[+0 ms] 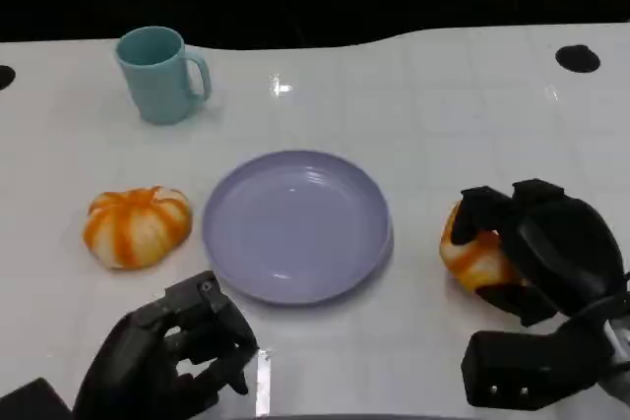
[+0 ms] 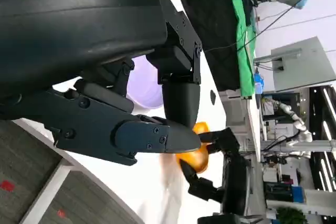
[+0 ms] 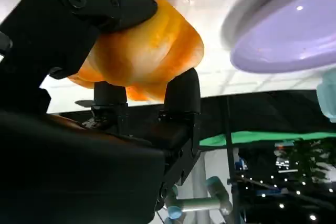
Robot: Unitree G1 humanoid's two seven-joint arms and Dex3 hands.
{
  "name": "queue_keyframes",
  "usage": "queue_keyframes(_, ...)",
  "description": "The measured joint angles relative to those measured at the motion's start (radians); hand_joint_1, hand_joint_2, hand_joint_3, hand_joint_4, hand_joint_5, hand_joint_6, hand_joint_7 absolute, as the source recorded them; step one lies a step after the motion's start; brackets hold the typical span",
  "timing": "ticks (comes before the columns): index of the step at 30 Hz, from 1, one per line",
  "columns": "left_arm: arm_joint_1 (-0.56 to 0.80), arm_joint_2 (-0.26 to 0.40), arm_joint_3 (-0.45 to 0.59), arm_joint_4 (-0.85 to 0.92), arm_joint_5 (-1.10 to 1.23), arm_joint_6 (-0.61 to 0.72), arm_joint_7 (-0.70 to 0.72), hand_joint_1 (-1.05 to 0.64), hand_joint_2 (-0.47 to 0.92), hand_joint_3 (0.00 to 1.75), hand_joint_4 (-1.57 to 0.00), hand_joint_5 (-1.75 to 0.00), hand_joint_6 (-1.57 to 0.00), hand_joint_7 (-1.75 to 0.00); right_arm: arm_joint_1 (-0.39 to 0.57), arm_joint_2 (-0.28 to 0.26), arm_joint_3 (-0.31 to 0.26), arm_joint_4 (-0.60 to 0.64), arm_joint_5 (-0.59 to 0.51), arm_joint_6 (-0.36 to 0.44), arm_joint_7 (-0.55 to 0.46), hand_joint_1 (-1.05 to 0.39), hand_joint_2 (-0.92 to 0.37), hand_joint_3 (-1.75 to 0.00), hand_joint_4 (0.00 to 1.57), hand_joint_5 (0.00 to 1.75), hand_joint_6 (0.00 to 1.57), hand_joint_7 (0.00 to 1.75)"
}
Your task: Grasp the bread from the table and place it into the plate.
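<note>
Orange-and-white striped bread (image 1: 473, 251), a matching second bun (image 1: 137, 226), lavender plate (image 1: 297, 225), teal mug (image 1: 157, 74), white table (image 1: 443, 115).

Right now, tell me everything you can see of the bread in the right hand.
The bread is a rounded orange bun with paler stripes, its crust glossy. It sits to the right of the purple plate, apart from the rim. The right hand grips it, black fingers wrapped around its sides, and covers much of it from above. Whether it rests on the white table or is just lifted cannot be told. A similar bun lies left of the plate.
</note>
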Motion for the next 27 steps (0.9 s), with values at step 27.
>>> queue_keyframes(27,0.007,-0.011,-0.014,-0.007,0.010,-0.005,0.001,-0.54,0.92,0.31,-0.65,-1.75,-0.58,-1.53,-0.248,0.259,0.062,0.192,0.100,-0.117,0.011,-0.15,-0.30,-1.36,0.97,1.75,0.74,1.73)
